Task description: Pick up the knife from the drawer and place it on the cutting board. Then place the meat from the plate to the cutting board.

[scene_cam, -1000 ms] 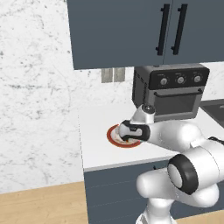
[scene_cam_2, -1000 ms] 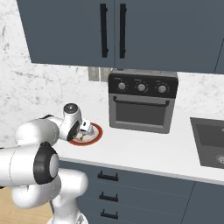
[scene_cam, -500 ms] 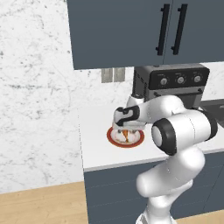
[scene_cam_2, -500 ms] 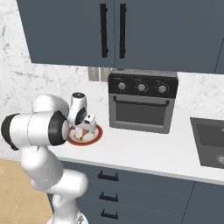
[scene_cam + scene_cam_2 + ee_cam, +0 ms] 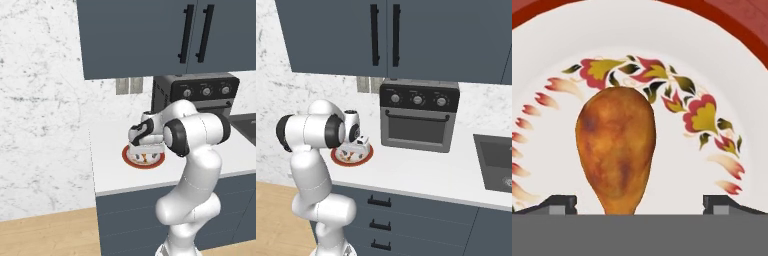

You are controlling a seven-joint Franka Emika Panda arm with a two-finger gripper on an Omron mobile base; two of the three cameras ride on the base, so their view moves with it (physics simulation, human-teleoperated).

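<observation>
The plate (image 5: 126,156) (image 5: 368,155), white with a red rim, lies on the white counter left of the oven. My gripper (image 5: 144,153) (image 5: 355,150) points down right over it and stands open. In the hand view the meat (image 5: 616,144), an orange-brown drumstick, lies on the flowered plate (image 5: 562,55) between my gripper's (image 5: 639,205) spread fingertips (image 5: 562,204), touching neither. Shut slate-blue drawer fronts (image 5: 379,201) with short black handles sit below the counter. The knife and the cutting board are out of view.
A dark toaster oven (image 5: 418,120) (image 5: 200,92) stands just right of the plate. A sink (image 5: 496,160) is sunk in the counter at the far right. Dark wall cabinets (image 5: 386,35) hang overhead. The counter's left end (image 5: 95,165) meets a marble wall.
The arm has swung its elbow up and over, and the hand has come down close above the plate. The jaws have stayed wide apart.
</observation>
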